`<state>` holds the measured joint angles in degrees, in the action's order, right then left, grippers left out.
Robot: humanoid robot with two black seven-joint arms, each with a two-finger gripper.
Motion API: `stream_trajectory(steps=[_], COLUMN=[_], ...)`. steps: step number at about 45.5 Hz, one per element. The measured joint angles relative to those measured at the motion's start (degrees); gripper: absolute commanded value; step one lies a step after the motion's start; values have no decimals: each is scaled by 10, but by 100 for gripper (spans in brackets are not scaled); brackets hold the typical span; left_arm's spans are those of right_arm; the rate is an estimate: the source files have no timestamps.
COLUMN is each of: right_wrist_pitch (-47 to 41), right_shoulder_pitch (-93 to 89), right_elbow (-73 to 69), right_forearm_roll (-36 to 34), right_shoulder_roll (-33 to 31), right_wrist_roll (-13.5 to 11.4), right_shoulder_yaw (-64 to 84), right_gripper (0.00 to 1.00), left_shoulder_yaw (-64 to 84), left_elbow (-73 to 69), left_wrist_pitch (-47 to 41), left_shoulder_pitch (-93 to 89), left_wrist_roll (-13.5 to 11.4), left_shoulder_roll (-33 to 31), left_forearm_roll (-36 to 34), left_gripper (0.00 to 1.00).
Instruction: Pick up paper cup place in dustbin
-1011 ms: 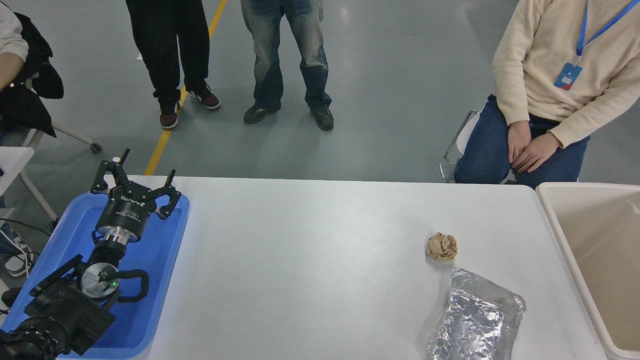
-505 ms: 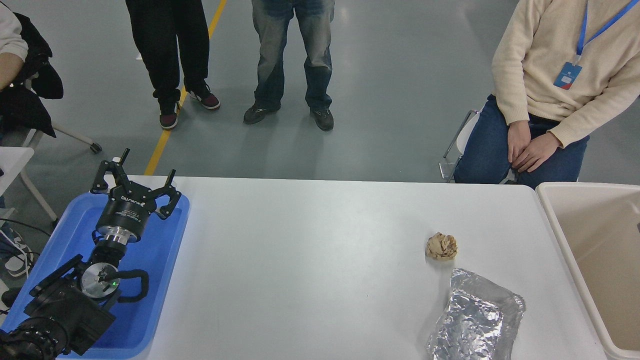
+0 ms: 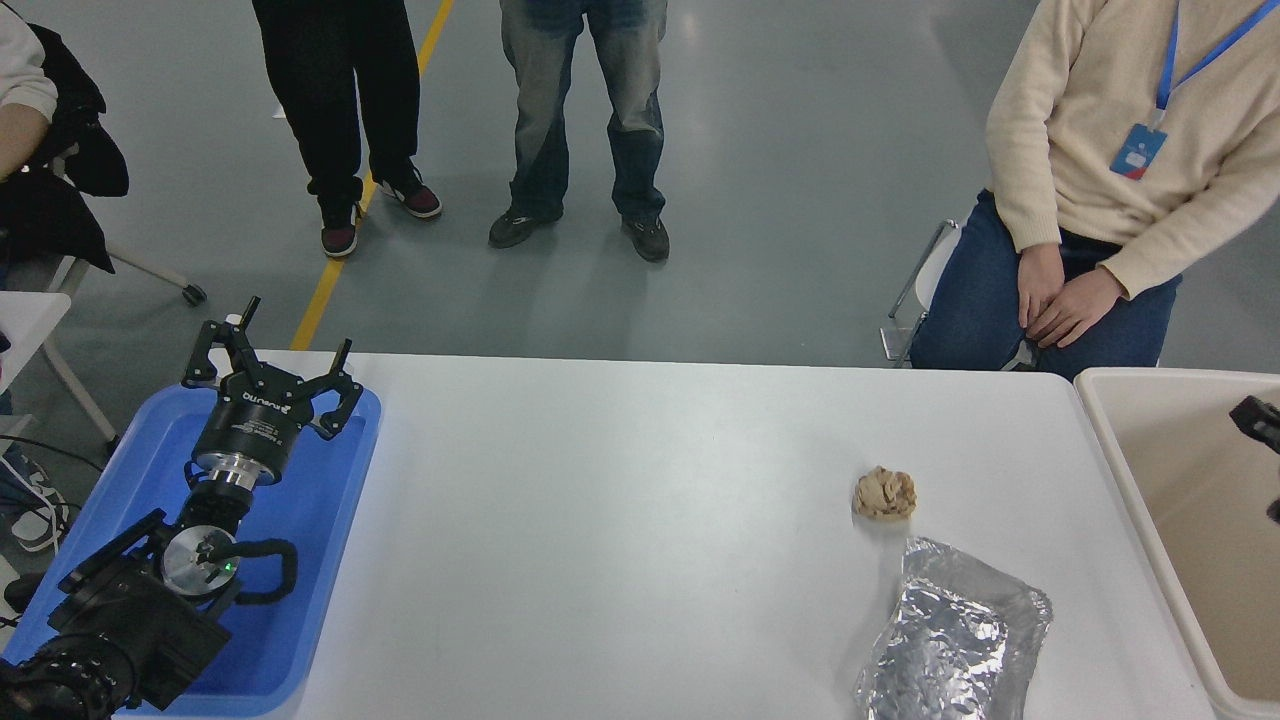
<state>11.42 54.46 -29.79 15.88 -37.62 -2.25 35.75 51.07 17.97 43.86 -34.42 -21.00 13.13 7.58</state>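
Observation:
The paper cup is not in view. The dustbin (image 3: 1150,373), a large beige tub, stands at the table's right end, cut off by the picture's edge. A small black part of my right gripper (image 3: 1262,424) pokes in from the right edge over the dustbin's inside; I cannot tell whether it is open or shut, or whether it holds anything. My left gripper (image 3: 278,350) is parked open and empty over the blue tray (image 3: 330,500) at the lower left.
A crumpled brown paper ball (image 3: 885,493) and a crinkled silver foil bag (image 3: 950,635) lie on the white table (image 3: 620,520) at the right. A person sits at the far right (image 3: 1120,130); two people stand beyond the far edge.
A black part of my right gripper has come into view at the right edge over the dustbin. The left arm has not moved. A standing person shifted slightly.

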Motion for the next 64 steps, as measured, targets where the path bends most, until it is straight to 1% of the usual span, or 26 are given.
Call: stream_trajectory(steps=[4,11,16,21,27,29,35,42,50,64], right_wrist_pitch=[-2,-10,-25,-65,-159,-207,-330,-450,-512,-552], right_shoulder_pitch=[64,195,296,398,511,548,633,719,780,841], right_elbow=[-87,-233,-326,-402,-463,-477,-501,-516,-524,-529], right_forearm_roll=[16,31,36,39,41,41,41,41,41,41], right_shoulder_roll=[-26,-53,-60,-55,-30,-17,28,78,119,168], right_wrist_roll=[0,1,1,0,0,1,1,3,3,3], right_shoulder_yaw=[46,147,218,279,333,346,366,377,382,366], right_gripper=[100,100,100,100,100,100,100,100,100,100], left_shoulder_yaw=[0,0,0,0,0,0,0,0,0,0], left_elbow=[0,0,0,0,0,0,0,0,0,0], left_wrist_pitch=[0,0,0,0,0,0,0,0,0,0], left_shoulder_pitch=[0,0,0,0,0,0,0,0,0,0], left_wrist_roll=[0,1,1,1,2,2,2,2,2,3], left_shoulder_roll=[0,0,0,0,0,0,0,0,0,0], left_forearm_roll=[0,0,0,0,0,0,0,0,0,0], left_gripper=[100,100,100,100,100,100,100,100,100,100])
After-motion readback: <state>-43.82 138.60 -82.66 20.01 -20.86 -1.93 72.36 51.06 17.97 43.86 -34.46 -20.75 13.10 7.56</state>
